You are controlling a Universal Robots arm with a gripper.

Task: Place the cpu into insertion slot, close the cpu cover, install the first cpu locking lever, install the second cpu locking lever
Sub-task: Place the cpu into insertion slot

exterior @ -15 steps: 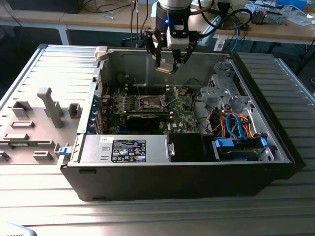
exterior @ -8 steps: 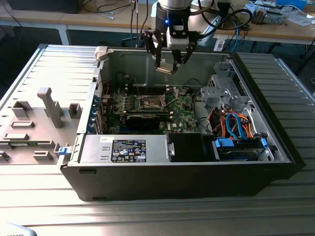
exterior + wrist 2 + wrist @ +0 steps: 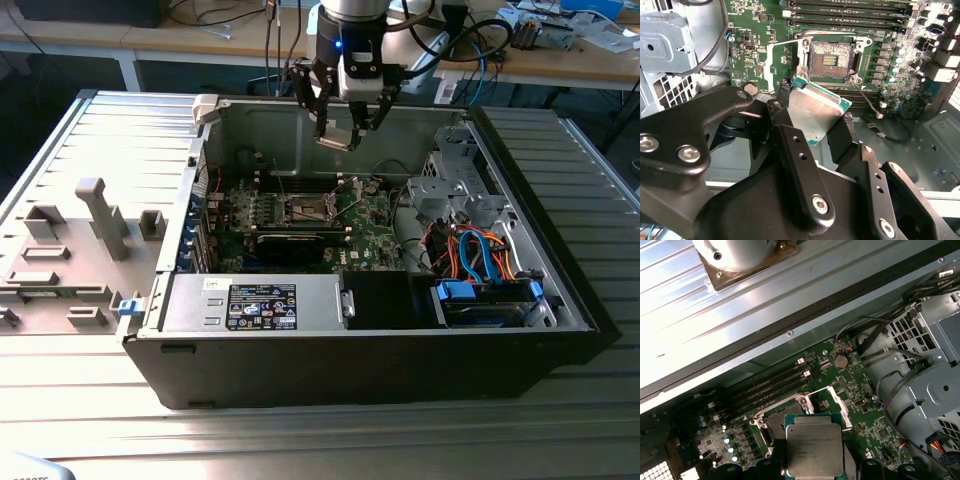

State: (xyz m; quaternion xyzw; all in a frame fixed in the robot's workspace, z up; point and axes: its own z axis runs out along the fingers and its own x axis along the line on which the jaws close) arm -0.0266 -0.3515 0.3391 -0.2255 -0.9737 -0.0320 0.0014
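Observation:
My gripper (image 3: 340, 134) hangs above the open computer case, shut on the cpu (image 3: 335, 139). In the second wrist view the cpu (image 3: 815, 112) sits tilted between the black fingers (image 3: 786, 97), its silvery top showing. Below it, apart from it, lies the insertion slot (image 3: 832, 60), dark and uncovered on the green motherboard (image 3: 370, 225). The cpu cover (image 3: 771, 67) stands flipped open beside the slot. In the first wrist view the cpu (image 3: 814, 449) hides part of the slot (image 3: 772, 424), with the cover (image 3: 836, 399) raised behind. I cannot tell the locking levers from the wires around the slot.
Case walls (image 3: 205, 160) ring the board. A power supply (image 3: 255, 305) lies along the front, a metal drive cage (image 3: 455, 190) with blue and orange cables (image 3: 480, 255) at the exterior view's right. Long black memory slots (image 3: 850, 12) run beside the socket. Grey fixtures (image 3: 100, 215) stand outside the case.

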